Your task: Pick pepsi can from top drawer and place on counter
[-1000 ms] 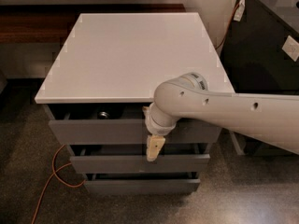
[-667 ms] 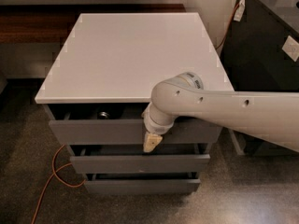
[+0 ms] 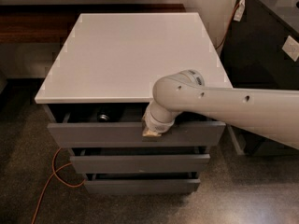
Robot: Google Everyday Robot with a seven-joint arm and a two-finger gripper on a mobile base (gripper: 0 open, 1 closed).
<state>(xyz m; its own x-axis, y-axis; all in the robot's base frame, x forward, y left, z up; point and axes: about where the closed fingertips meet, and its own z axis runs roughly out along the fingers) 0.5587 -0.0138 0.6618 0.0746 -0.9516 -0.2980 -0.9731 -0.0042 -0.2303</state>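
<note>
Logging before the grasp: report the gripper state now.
Gripper: cannot be told; it is at the top drawer front edge, right of the pepsi can.

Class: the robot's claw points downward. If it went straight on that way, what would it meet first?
Probably the upper edge of the front panel of the top drawer, where the claw sits. Depth is unclear: it might instead pass just behind that panel into the drawer, right of the pepsi can.

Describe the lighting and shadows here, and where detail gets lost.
Camera view: the counter is brightly lit, almost washed out; the top drawer interior lies in the counter's shadow, so the pepsi can shows only as a dim glint; the gripper, at the drawer's front edge, is shaded under the arm.
</note>
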